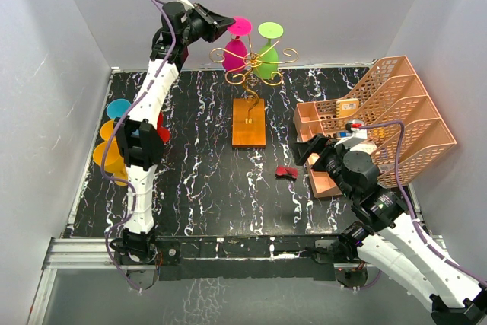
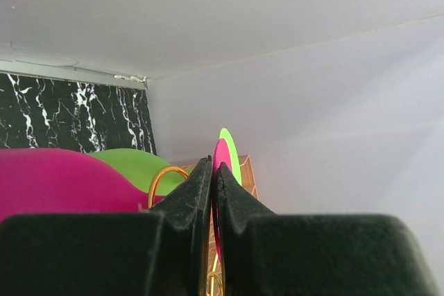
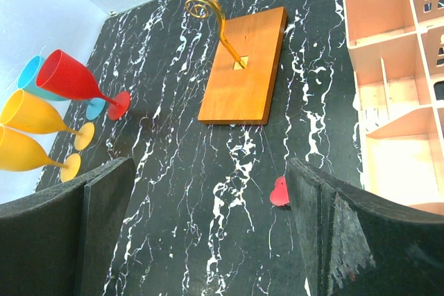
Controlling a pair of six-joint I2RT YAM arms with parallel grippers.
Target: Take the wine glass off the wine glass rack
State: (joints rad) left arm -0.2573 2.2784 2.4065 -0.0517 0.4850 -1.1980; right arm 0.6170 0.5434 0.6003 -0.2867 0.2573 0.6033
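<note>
A black table (image 1: 205, 188) veined with white fills the floor of a white-walled booth, seen from above. Two white and black robot arms rise from its near edge.

The left arm (image 1: 148, 135) stretches far up and back towards the rear wall. The right arm (image 1: 396, 241) stays low at the near right.

A peach lattice desk organiser (image 1: 403, 112) sits on the right side of the table, just beyond the right arm's wrist.

The wine glass rack (image 1: 249, 123) stands at the middle rear: a flat orange-brown wooden base with a thin gold wire stem ending in curled arms. Two glasses hang from those curls upside down, feet uppermost. The pink wine glass (image 1: 235, 52) is on the left and a green wine glass (image 1: 266, 60) hangs just beside it on the right.

The left gripper (image 1: 228, 24) is level with the pink glass's foot. In its wrist view the two black fingers are pressed together on the thin edge of that pink foot disc, with the pink bowl and green bowl visible past them.

The right gripper (image 1: 308, 156) hovers above the table near the organiser, its jaws spread wide and holding nothing.

A group of plastic glasses (image 1: 110, 154), red, yellow and blue, stands upright at the table's left edge.

A small red scrap (image 1: 286, 173) lies on the table, near the right gripper.
</note>
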